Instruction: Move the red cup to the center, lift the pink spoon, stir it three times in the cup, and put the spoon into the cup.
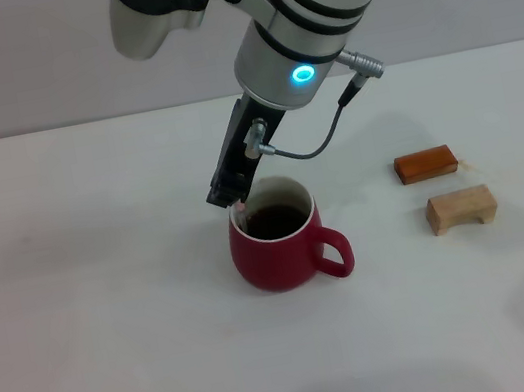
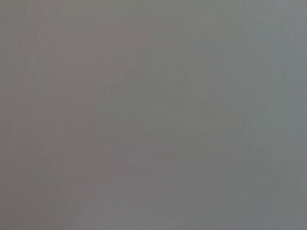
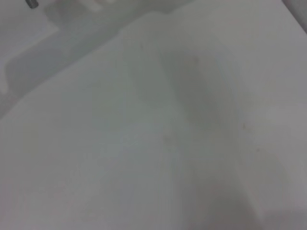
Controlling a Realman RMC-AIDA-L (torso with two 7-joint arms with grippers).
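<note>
The red cup (image 1: 277,254) stands upright near the middle of the white table (image 1: 91,318) in the head view, its handle pointing to the right. Its inside looks dark. My right gripper (image 1: 233,197) reaches down from above to the cup's far-left rim. Its dark fingers are close together on the pink spoon (image 1: 240,205). Only a thin pale pink sliver of the spoon shows just under the fingertips at the rim; the rest is hidden in the cup. The left gripper is out of view. Neither wrist view shows the cup or the spoon.
An orange-brown block (image 1: 426,164) and a tan block (image 1: 460,209) lie on the table to the right of the cup. The right wrist view shows only white table surface (image 3: 153,143) with shadows. The left wrist view is plain grey.
</note>
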